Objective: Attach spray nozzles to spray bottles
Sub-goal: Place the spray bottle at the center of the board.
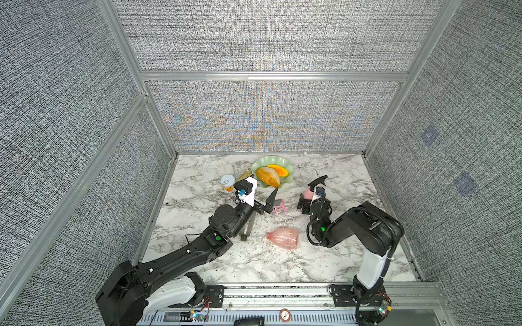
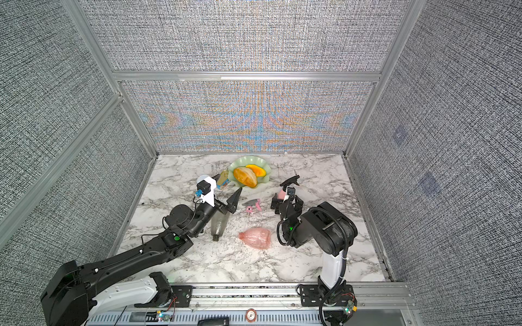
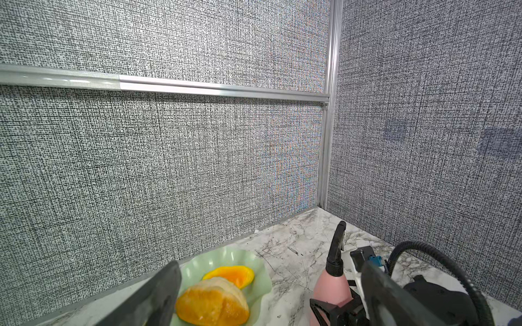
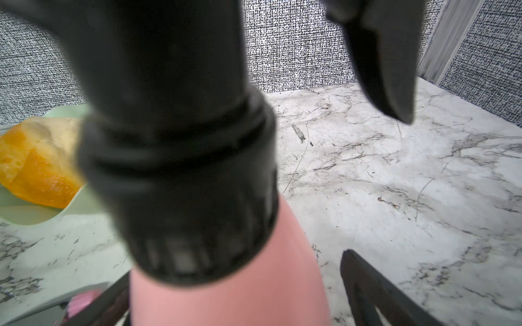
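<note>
Right side: your right gripper (image 4: 231, 273) stands open around the opaque pink bottle (image 1: 307, 194). A gap shows between one finger and the bottle wall. The bottle is upright at right centre of the worktop (image 1: 356, 231), with the black nozzle (image 1: 317, 180) seated on its neck.

Left side: your left gripper (image 1: 267, 204) is spread wide and empty at centre. The grey-and-pink nozzle (image 1: 278, 208) lies loose just to its right.

The smoky grey bottle (image 2: 219, 225) lies on its side beneath your left arm, neck toward the near edge. The clear pink bottle (image 1: 284, 238) lies on its side near centre, with no nozzle.

A green dish (image 1: 260, 163) holding a bread roll and an orange fruit piece sits far centre.
</note>
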### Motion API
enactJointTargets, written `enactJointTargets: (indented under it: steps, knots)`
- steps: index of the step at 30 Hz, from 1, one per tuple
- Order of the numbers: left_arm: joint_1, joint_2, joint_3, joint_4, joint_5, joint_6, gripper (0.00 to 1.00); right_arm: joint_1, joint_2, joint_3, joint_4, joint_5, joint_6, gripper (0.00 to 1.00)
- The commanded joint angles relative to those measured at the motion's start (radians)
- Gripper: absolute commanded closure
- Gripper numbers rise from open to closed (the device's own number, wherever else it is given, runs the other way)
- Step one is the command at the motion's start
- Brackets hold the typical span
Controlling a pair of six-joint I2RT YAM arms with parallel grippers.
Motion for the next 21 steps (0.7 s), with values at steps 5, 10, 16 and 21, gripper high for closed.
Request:
enactJointTargets:
  steps: [5, 10, 16, 21]
  knots:
    - [0.001, -0.001, 0.005, 0.025, -0.002, 0.003, 0.01, 0.006, -0.066, -0.02, 0.016, -0.003, -0.001, 0.01]
    - [0.0, -0.007, 0.007, 0.021, -0.003, 0.005, 0.01, 0.017, -0.154, -0.089, -0.002, -0.006, -0.006, 0.01]
    - [0.001, -0.026, 0.008, 0.019, -0.009, 0.003, 0.01, 0.039, -0.394, -0.207, -0.136, 0.03, -0.039, 0.01]
    - [0.001, -0.048, 0.011, 0.017, -0.053, -0.002, 0.01, 0.064, -0.727, -0.204, -0.513, 0.017, -0.016, 0.01]
